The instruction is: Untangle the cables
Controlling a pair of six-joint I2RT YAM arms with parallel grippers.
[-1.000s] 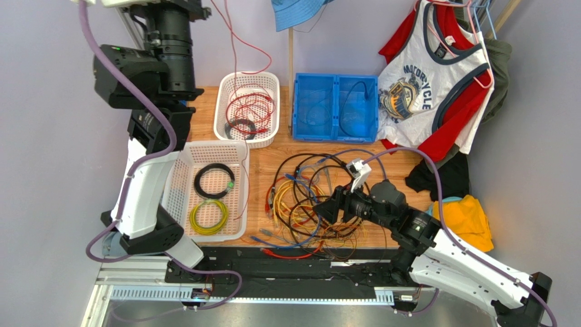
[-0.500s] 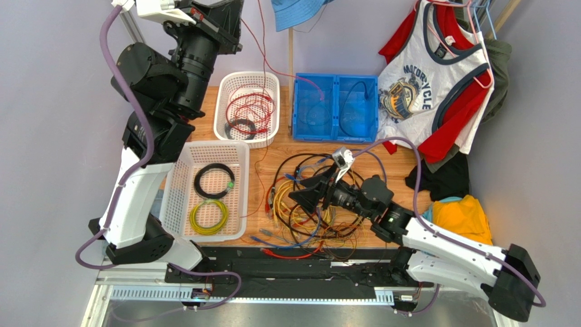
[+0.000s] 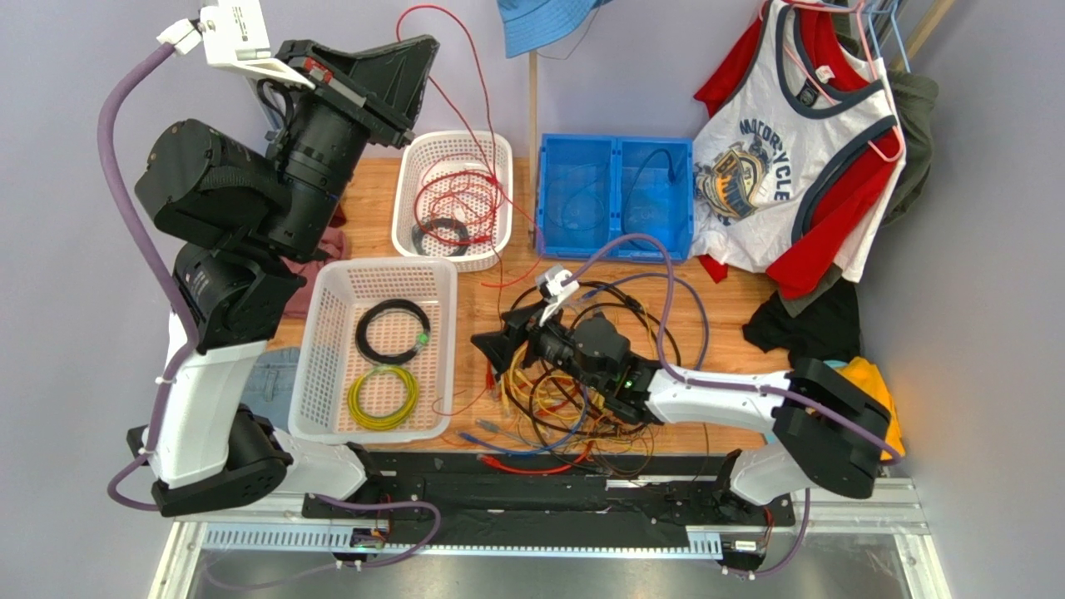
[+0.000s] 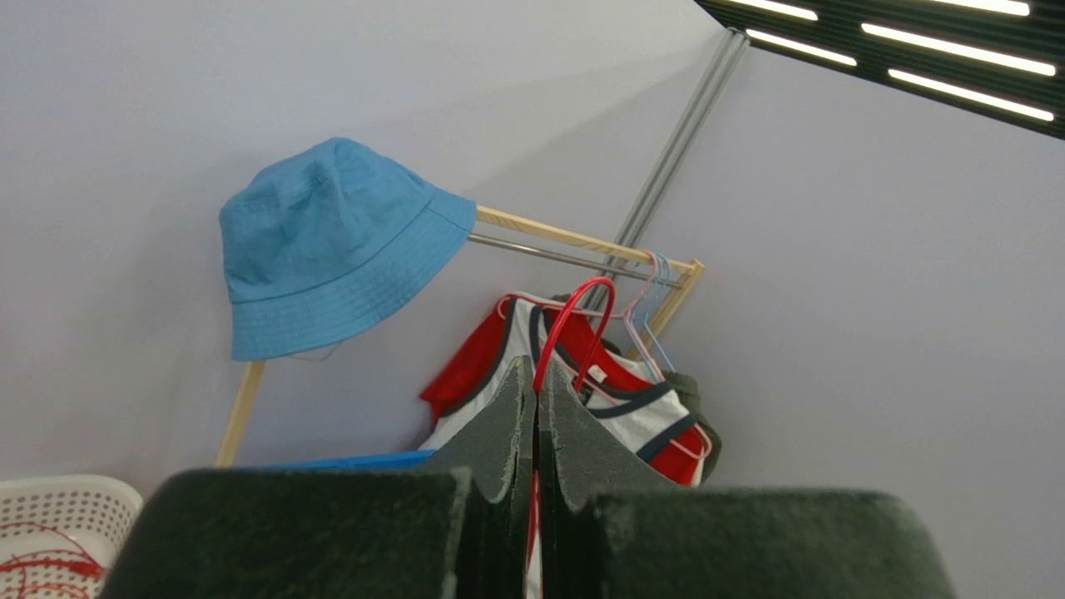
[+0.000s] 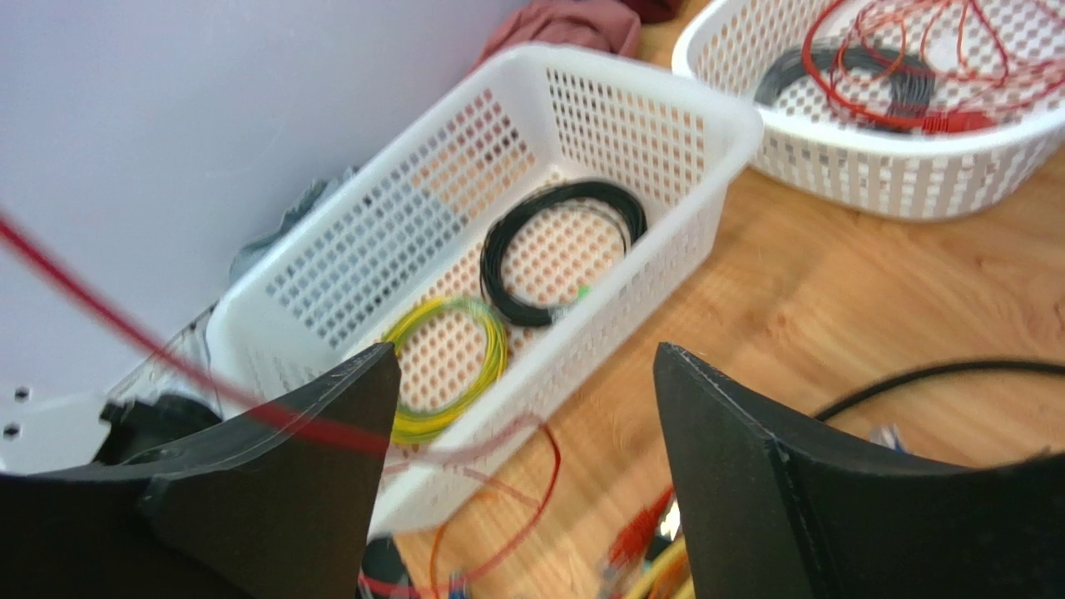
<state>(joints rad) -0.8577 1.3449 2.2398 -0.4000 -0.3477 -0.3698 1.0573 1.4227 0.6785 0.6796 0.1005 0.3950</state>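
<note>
Your left end effector point(image 4: 538, 389) was lifted high above the far left of the bench point(image 3: 731, 312), its fingers pressed fully together. A thin red cable point(image 4: 535, 524) was pinched between the pads. In the overhead view it ran down from there toward the oval white basket point(image 3: 406, 187), which held loose red cord and a small black coil.

Your right end effector point(image 3: 490, 356) hung low over the left edge of the tangled cables point(image 3: 556, 418), with its jaws spread wide and nothing between them. From its wrist camera you could see the two dark fingers point(image 5: 725, 437) well apart. A blurred red strand point(image 5: 125, 312) crossed in front of the left one. Whether that strand touched the finger cannot be told.

The heap itself lay on the wood near the front edge, between the rectangular white basket point(image 3: 319, 325) and the right arm's base. It was a knot of black, yellow, orange and blue cords, partly hidden under the right arm. A few loops reached out toward the blue bin point(image 3: 613, 156) behind.

The rectangular basket sat just left of the heap, with a black coil point(image 3: 393, 332) and a yellow coil point(image 3: 383, 397) lying edge to edge on its floor. A black loop lay in the blue bin's right compartment.
</note>
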